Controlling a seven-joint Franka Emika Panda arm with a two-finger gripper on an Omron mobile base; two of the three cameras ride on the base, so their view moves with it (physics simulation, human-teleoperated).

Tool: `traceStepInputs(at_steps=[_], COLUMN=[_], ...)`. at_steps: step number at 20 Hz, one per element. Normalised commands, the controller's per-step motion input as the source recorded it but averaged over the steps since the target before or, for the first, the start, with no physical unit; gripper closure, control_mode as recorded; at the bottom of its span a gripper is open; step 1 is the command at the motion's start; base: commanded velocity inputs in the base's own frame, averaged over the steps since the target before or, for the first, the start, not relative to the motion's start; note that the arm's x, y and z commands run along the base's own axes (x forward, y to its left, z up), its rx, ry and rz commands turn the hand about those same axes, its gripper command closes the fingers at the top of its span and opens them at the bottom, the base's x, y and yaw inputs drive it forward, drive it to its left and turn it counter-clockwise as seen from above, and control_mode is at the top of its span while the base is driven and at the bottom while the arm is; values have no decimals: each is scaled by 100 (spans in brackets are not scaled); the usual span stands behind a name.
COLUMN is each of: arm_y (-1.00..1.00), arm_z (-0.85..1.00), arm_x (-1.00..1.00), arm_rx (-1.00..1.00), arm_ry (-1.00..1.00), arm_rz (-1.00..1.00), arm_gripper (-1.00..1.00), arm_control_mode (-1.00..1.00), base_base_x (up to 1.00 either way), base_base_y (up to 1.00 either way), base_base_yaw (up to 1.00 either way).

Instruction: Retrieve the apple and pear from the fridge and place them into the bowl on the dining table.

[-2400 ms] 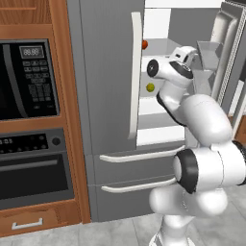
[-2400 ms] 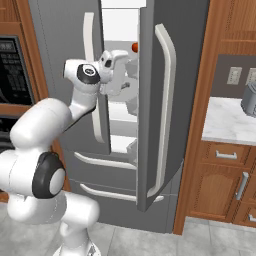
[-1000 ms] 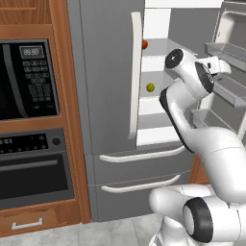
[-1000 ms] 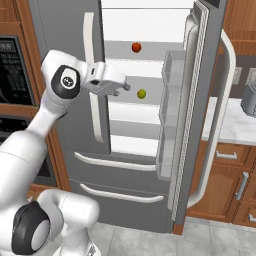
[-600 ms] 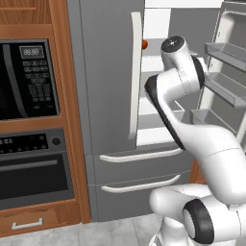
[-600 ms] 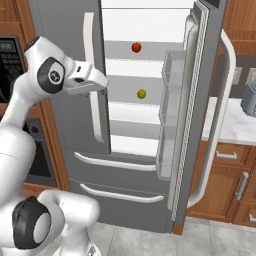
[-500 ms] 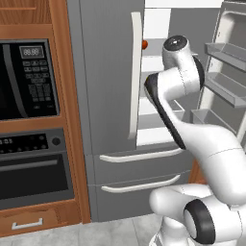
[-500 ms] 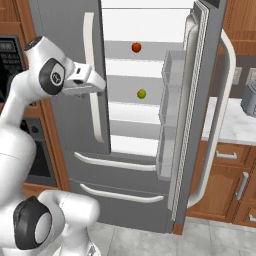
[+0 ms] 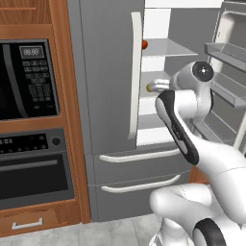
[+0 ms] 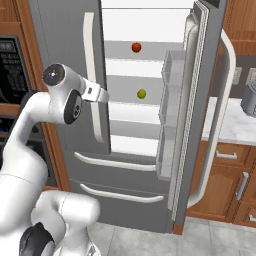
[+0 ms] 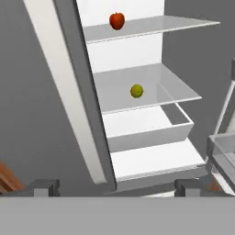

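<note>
In the tall grey fridge [image 10: 150,125], the small yellow-green pear [image 11: 136,91], at twelve o'clock from the spread, empty gripper [image 11: 114,186], looks light, firm, roll-prone: pinch across its middle.

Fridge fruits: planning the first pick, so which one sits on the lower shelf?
The pear, the yellow-green fruit, sits on the lower shelf; the red apple rests on the shelf above.

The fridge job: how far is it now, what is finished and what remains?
Done: the right door of the fridge stands open. In hand: the gripper is open and empty, pointing into the interior from outside. Left: the apple sits on an upper shelf, the pear on the shelf below; neither is picked up, so both still must go to the bowl.
</note>
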Motion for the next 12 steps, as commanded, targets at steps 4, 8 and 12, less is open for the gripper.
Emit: traceStepInputs(at_steps=[4, 8, 12], arm_y=[62, 66, 11], arm_z=[22, 25, 3], arm_x=[48, 47, 61], arm_rx=[-5, -12, -4], arm_ry=[-3, 0, 1], arm_rz=[11, 4, 0], arm_gripper=[-100, -100, -100], arm_control_mode=[-100, -100, -100], base_base_x=[0, 0, 0], base_base_y=[0, 0, 0], base_base_yaw=[0, 0, 0])
